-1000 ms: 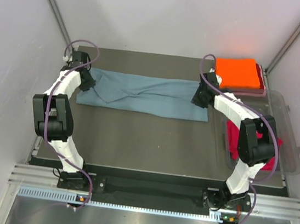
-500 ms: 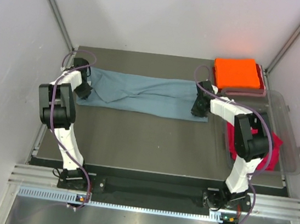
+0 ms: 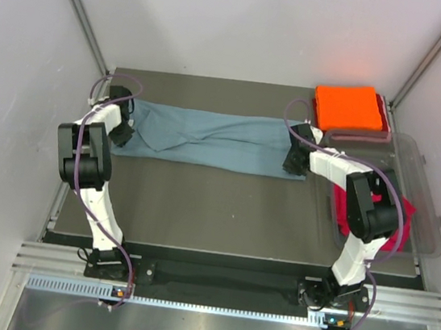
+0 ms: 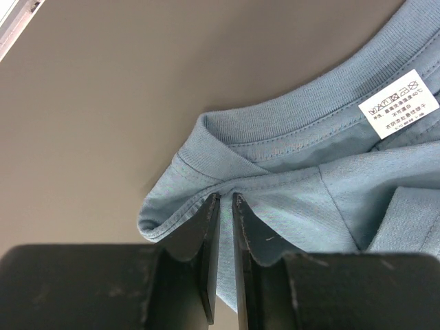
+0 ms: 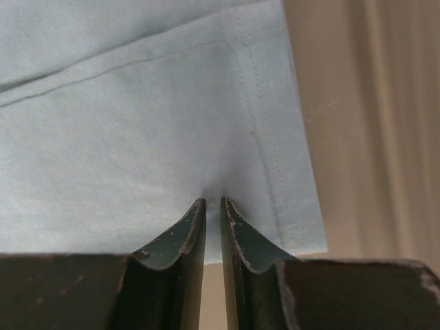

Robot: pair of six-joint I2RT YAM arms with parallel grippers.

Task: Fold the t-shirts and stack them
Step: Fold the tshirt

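The grey-blue t-shirt (image 3: pixel 216 139) lies as a long folded strip across the far part of the table. My left gripper (image 3: pixel 123 132) is shut over its collar end; the wrist view shows my left gripper (image 4: pixel 225 198) resting on cloth beside the ribbed neckline (image 4: pixel 302 117). My right gripper (image 3: pixel 295 157) is shut over the hem end, and the wrist view shows my right gripper (image 5: pixel 212 202) over flat cloth near the stitched hem corner (image 5: pixel 289 192). The folded orange t-shirt (image 3: pixel 347 106) lies at the far right. The crimson t-shirt (image 3: pixel 384 219) lies crumpled in the tub.
A clear plastic tub (image 3: pixel 427 200) stands along the table's right edge, in front of the orange shirt. A white care label (image 4: pixel 399 103) shows inside the collar. Grey walls close in left, right and behind. The table's near half (image 3: pixel 214 213) is bare dark surface.
Both arms have lowered onto the shirt's two ends since one second ago. The shirt lies where it was. Little has moved in the last half second.
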